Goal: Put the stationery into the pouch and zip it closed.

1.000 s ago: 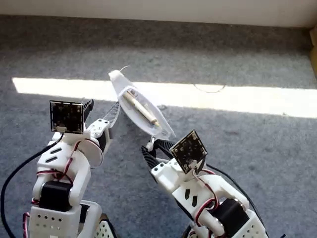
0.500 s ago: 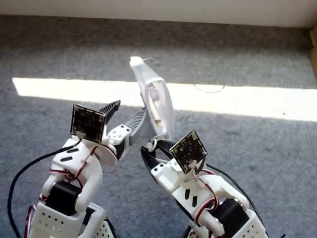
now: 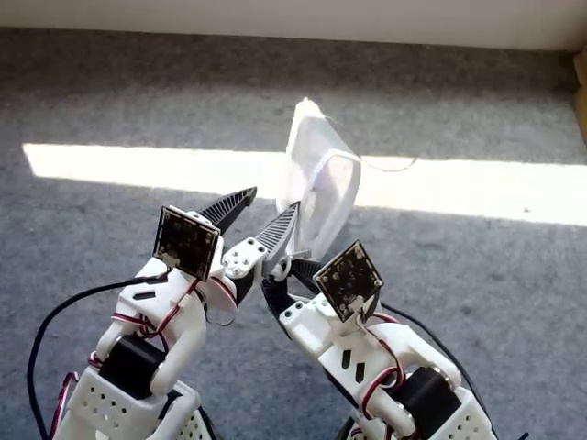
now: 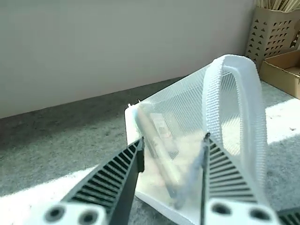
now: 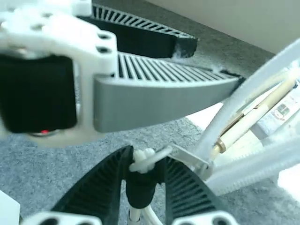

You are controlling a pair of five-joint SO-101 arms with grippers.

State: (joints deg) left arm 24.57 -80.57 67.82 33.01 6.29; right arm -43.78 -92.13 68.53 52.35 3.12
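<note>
The white mesh pouch (image 3: 321, 183) is held up in the air just above the centre of the high view, over the grey table (image 3: 477, 110), where it crosses a bright band of sunlight (image 3: 110, 165). A pale pen (image 4: 157, 150) lies slanted inside it. The left gripper (image 3: 275, 198), left of centre, has its jaws spread wide, and one finger (image 3: 280, 227) rests against the pouch's lower edge. Just below it, the right gripper (image 3: 278, 271) is clamped narrow on the zipper pull (image 5: 154, 157) at the pouch's near corner, pinching the white cord tied to it.
</note>
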